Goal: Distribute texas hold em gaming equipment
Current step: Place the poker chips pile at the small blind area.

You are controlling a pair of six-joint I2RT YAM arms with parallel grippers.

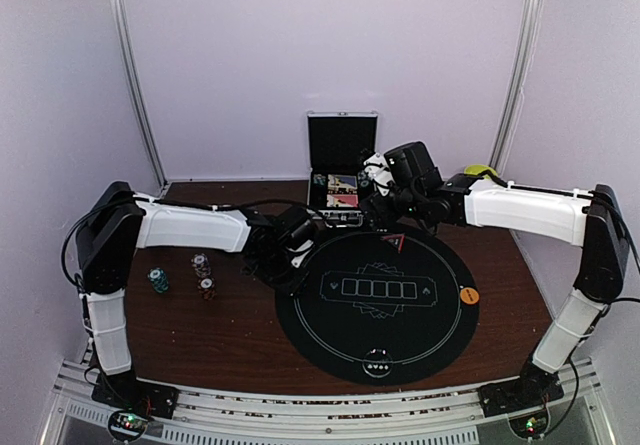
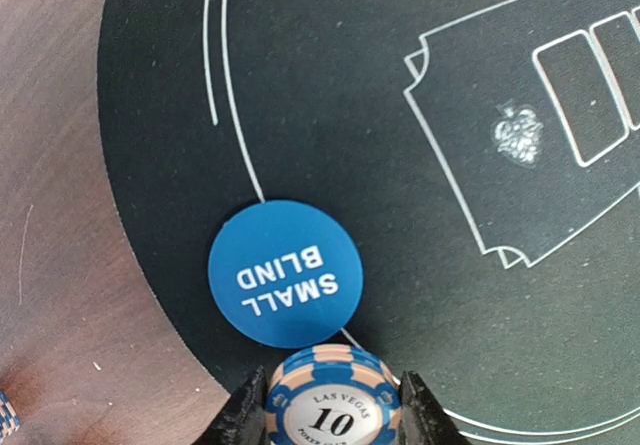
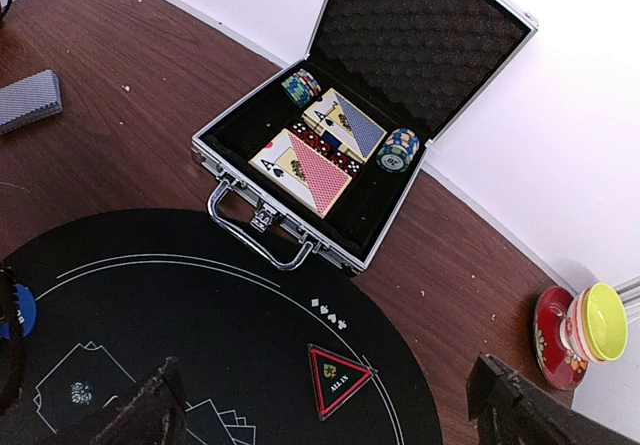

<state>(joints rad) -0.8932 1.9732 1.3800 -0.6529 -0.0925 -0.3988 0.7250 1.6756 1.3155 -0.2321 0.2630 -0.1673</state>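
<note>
My left gripper (image 2: 335,410) is shut on a blue-and-peach striped poker chip (image 2: 335,397) marked 10, held just over the left rim of the round black mat (image 2: 400,115). A blue SMALL BLIND button (image 2: 285,273) lies flat on the mat right beside the chip. My right gripper (image 3: 325,415) hangs open and empty above the mat's far edge, over a triangular ALL IN marker (image 3: 338,375). An orange button (image 1: 468,294) sits at the mat's right edge. Chip stacks (image 1: 158,280) (image 1: 201,263) stand on the table left of the mat. A grey-blue-backed card deck (image 3: 28,100) lies on the wood.
The silver case (image 3: 300,240) stands open behind the mat, holding two card decks (image 3: 300,165), red dice and chip stacks (image 3: 398,148). A yellow-green cup on a red saucer (image 3: 590,325) stands by the back wall at the right. Walls close in the table on three sides.
</note>
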